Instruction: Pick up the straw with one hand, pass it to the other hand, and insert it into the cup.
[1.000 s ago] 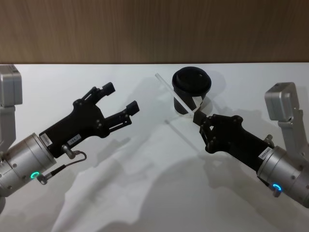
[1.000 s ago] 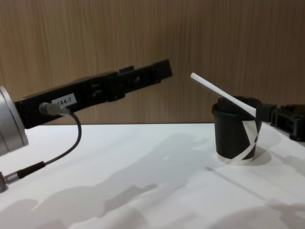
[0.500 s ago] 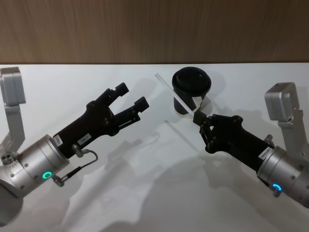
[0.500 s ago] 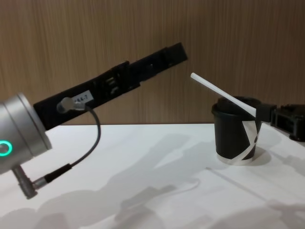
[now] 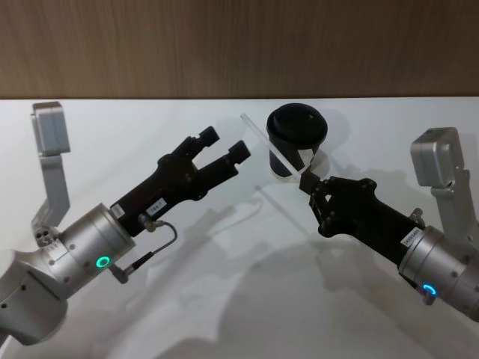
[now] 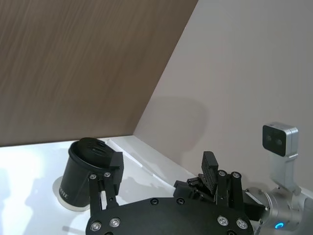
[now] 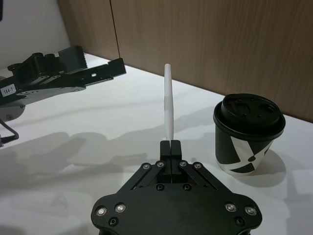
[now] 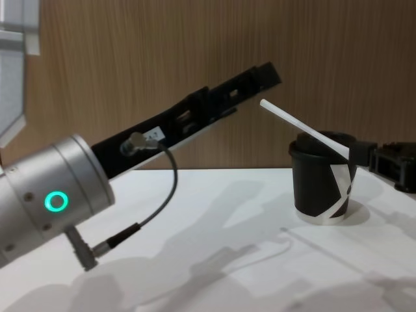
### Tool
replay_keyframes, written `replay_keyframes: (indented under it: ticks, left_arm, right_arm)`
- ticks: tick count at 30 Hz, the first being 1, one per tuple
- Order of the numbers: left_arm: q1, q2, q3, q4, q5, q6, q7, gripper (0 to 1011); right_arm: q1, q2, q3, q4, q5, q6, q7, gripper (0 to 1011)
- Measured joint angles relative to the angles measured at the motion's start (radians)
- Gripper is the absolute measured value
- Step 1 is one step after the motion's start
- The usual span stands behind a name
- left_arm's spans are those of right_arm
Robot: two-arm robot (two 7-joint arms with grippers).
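Table: white, matte, flat. Soft grey shadows lie across its middle and near part.

Wall panel: brown wood grain, upright behind the table. It meets the table's far edge in a straight line.

Seam: a thin dark line running up the panel, seen in the right wrist view.

Plain wall: pale grey-beige and smooth. It joins the wood panel at a corner and carries a faint shadow patch.

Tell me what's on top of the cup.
A black domed lid closes the cup. The lid hides whatever is inside. The straw isn't in it; the right end effector holds it.
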Motion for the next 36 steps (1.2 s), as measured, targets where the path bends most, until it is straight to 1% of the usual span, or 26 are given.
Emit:
replay_keyframes:
  ticks: [3,4,12,28,36]
  left_arm:
    - [-0.014,-0.017,0.01,0.018,-0.016,0.013,0.002,1003]
    - [-0.014,-0.017,0.01,0.018,-0.016,0.013,0.002,1003]
    - [-0.038,-0.05,0.025,0.056,-0.067,0.053,0.013,1003]
    - [-0.065,-0.081,0.049,0.11,-0.129,0.121,0.048,1003]
    - [-0.078,-0.1,0.055,0.143,-0.163,0.142,0.05,1003]
  right_arm:
    - [0.0,0.0,0.0,0.0,0.0,0.0,0.0,6]
    - [0.0,0.0,0.0,0.0,0.0,0.0,0.0,6]
    - [0.0,0.0,0.0,0.0,0.0,0.0,0.0,6]
    - [0.0,0.0,0.0,0.0,0.0,0.0,0.0,6]
    - [0.0,0.0,0.0,0.0,0.0,0.0,0.0,6]
